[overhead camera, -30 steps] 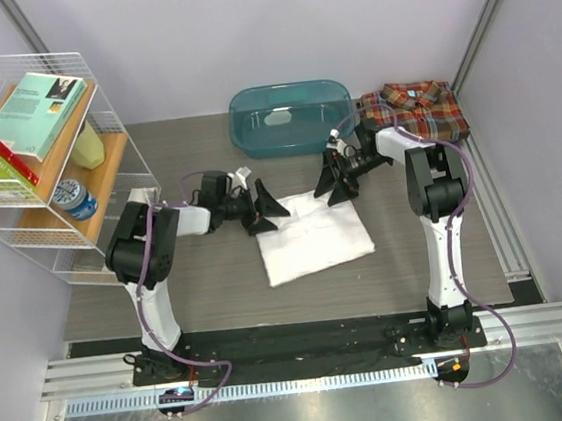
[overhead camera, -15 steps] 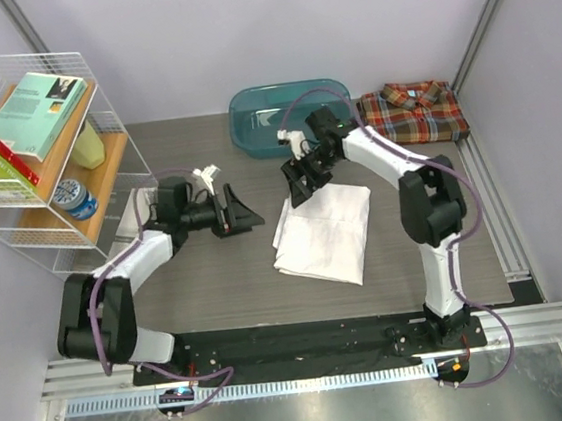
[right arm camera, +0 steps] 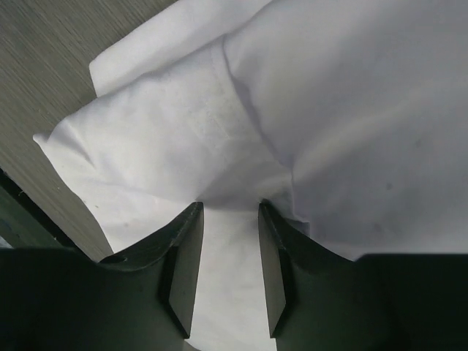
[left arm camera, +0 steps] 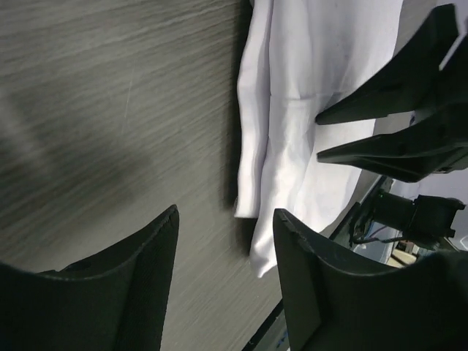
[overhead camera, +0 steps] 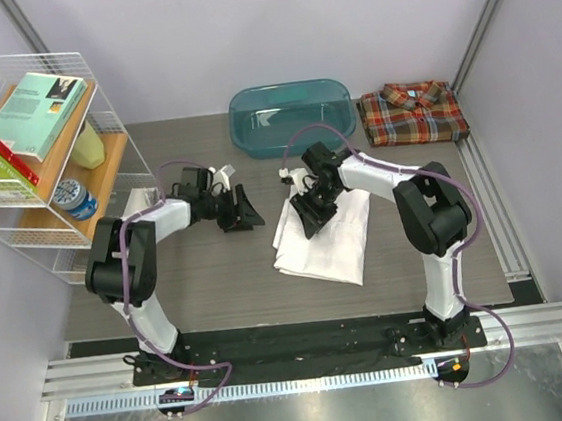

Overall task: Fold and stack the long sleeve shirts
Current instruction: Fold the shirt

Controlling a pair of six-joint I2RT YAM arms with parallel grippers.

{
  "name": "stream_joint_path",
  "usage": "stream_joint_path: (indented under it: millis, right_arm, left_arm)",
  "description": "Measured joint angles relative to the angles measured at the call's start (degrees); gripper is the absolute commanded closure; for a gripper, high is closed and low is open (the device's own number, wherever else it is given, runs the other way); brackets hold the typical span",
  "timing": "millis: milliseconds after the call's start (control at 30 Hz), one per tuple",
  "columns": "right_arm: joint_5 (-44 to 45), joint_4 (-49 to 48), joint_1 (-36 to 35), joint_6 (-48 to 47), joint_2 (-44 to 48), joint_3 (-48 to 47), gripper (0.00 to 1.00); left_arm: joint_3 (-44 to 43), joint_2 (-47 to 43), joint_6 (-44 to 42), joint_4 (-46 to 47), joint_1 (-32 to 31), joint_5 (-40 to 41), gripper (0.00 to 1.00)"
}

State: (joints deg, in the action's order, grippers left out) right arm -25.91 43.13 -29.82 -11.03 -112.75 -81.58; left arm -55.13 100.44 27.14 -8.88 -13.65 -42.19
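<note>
The white long sleeve shirt (overhead camera: 329, 238) lies folded into a narrow rectangle in the middle of the table. The plaid one (overhead camera: 413, 111) lies folded at the back right. My right gripper (overhead camera: 311, 214) presses down on the white shirt's upper left part; in the right wrist view its jaws (right arm camera: 230, 208) stand partly apart with white cloth (right arm camera: 322, 110) between and under them. My left gripper (overhead camera: 245, 210) hovers over bare table just left of the shirt. It is open and holds nothing (left arm camera: 226, 214), and the shirt's edge (left arm camera: 270, 146) lies ahead of it.
A teal plastic tub (overhead camera: 291, 117) stands at the back centre, left of the plaid shirt. A white wire shelf (overhead camera: 45, 165) with books, a bottle and a tin fills the left side. A metal rail (overhead camera: 498, 218) runs along the table's right edge.
The white shirt stayed folded in much the same shape. My right gripper came down from its top edge onto the cloth. Both grippers' jaws have narrowed, and the left arm shifted.
</note>
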Motion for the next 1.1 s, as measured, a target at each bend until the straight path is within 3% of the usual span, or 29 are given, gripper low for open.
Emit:
stream_joint_path:
  millis: [333,600,1100]
  right_arm:
    - [0.4,-0.9,0.1,1.0,-2.4,-0.2,0.61]
    - [0.5,-0.7,0.1,0.9,-2.5,-0.3,0.61]
    - [0.7,1.7,0.1,0.3,-4.2,-2.7,0.64]
  left_arm:
    - [-7.3,11.3,-1.9,1.4,-4.2,-6.3,0.30]
    - [-9.4,16.3,3.0,8.5,-5.7,-11.7,0.39]
    - [-10.5,21.6,11.5,18.3,-7.1,-16.0,0.46]
